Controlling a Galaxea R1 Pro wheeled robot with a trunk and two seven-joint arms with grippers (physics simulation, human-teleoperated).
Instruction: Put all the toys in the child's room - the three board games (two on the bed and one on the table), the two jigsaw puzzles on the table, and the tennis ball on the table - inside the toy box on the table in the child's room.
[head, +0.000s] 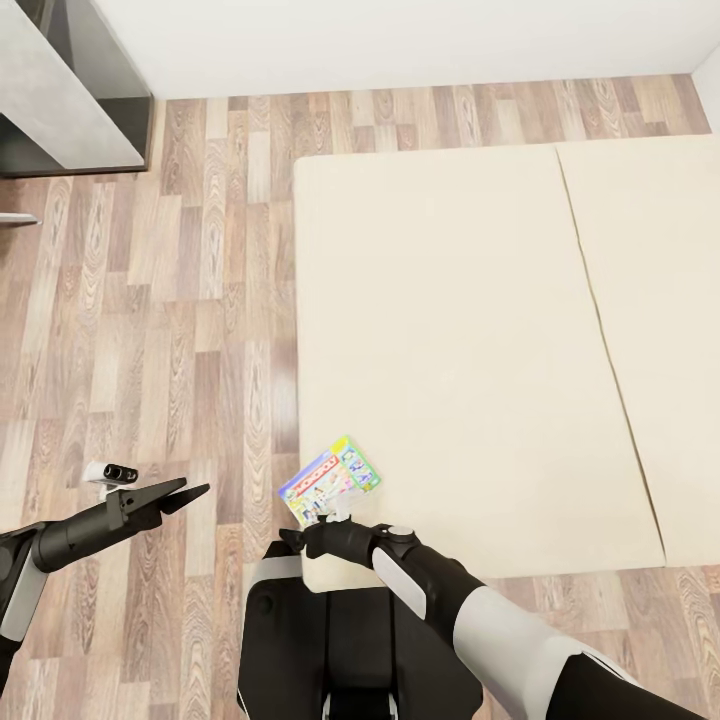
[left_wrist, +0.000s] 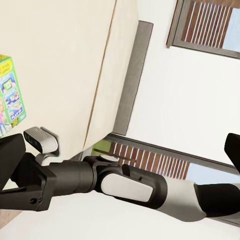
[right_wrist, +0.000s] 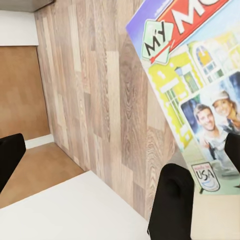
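The head view looks down on a wood-plank floor (head: 180, 330) and the beige bed (head: 450, 330), whose mattress is split by a seam running toward the right side. A Monopoly box (head: 330, 480) lies flat on the bed near its front left corner, tilted at an angle, its red banner facing up. The right gripper (head: 322, 521) reaches in from below, its dark wrist just at the near edge of the box. In the right wrist view the box (right_wrist: 200, 95) runs from the top edge down the side of the frame, one dark finger (right_wrist: 172, 205) stands in front of its lower edge and another dark tip shows at the frame's far side; whether the fingers are clamped on the box or merely beside it I cannot tell

The left gripper (head: 185, 494) hovers over the floor, left of the bed and well apart from the box, its fingers spread wide open with nothing between them. The left wrist view looks across at the right arm (left_wrist: 125, 185), with the box (left_wrist: 9, 95) on the mattress at the frame's edge

A grey cabinet (head: 60, 90) stands at the far left against the white wall (head: 400, 40)
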